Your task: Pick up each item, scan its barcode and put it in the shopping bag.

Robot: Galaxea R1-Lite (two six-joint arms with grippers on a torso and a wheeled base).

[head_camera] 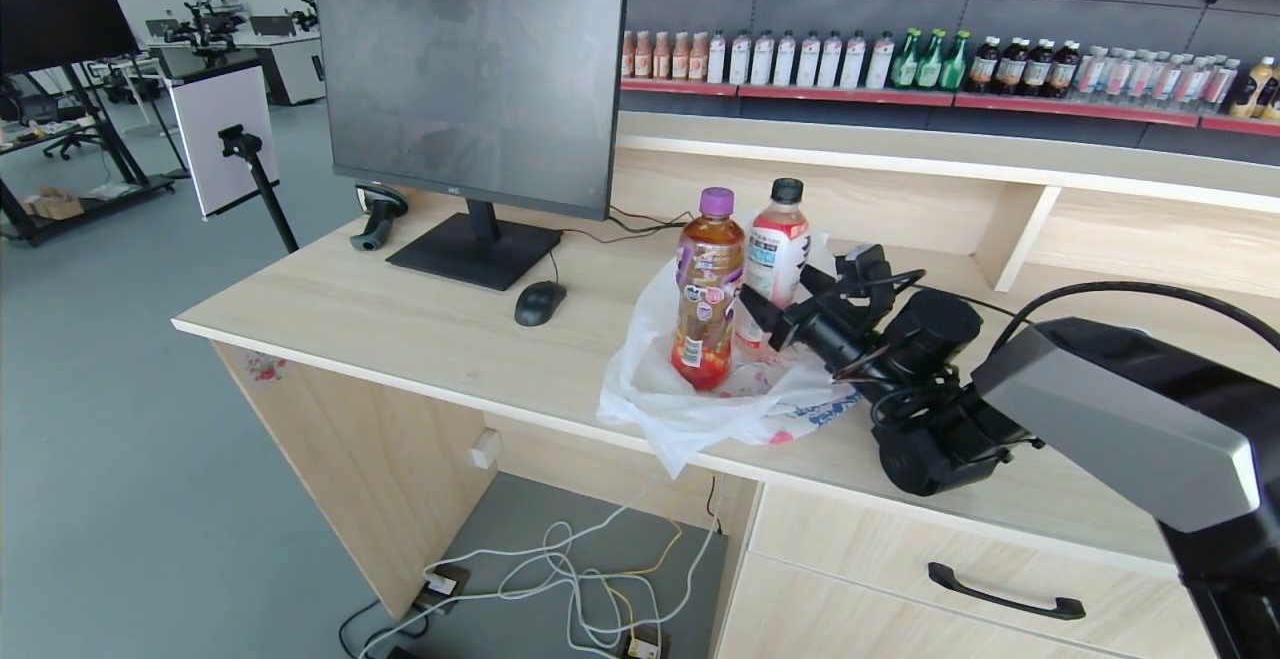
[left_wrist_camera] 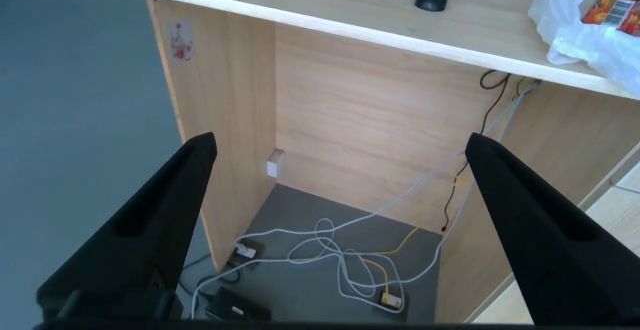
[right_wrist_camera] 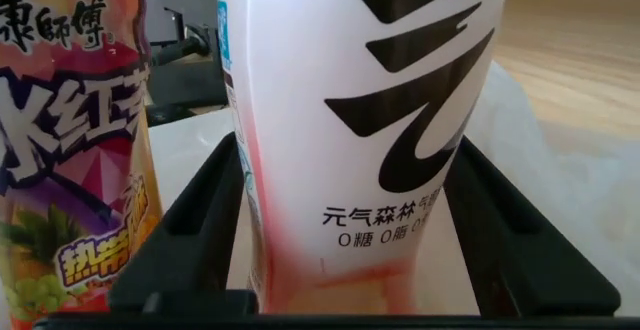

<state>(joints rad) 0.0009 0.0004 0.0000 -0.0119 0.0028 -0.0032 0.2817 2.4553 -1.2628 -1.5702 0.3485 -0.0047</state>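
The right gripper (head_camera: 782, 301) is reaching in over the counter (head_camera: 400, 324), its 2 black fingers (right_wrist_camera: 205, 225) spread wide and opening on opposite sides of the white-and-pink bottle (head_camera: 778, 244), low on its body. That bottle is standing upright with its black cap on, and just beside it, on the robot's left, the tea bottle (head_camera: 708, 289) with the purple cap is standing too, the 2 almost touching. Both are sitting in the white shopping bag (head_camera: 690, 409), which is slumping open on the counter's front edge with its plastic bunching around their bases. The left gripper (left_wrist_camera: 340, 220) is hanging in front of the desk, fingers far apart and gripping nothing. Farther along the counter a monitor (head_camera: 470, 89), a mouse (head_camera: 539, 302) and a handheld scanner (head_camera: 378, 216) are sitting well apart from the bag.
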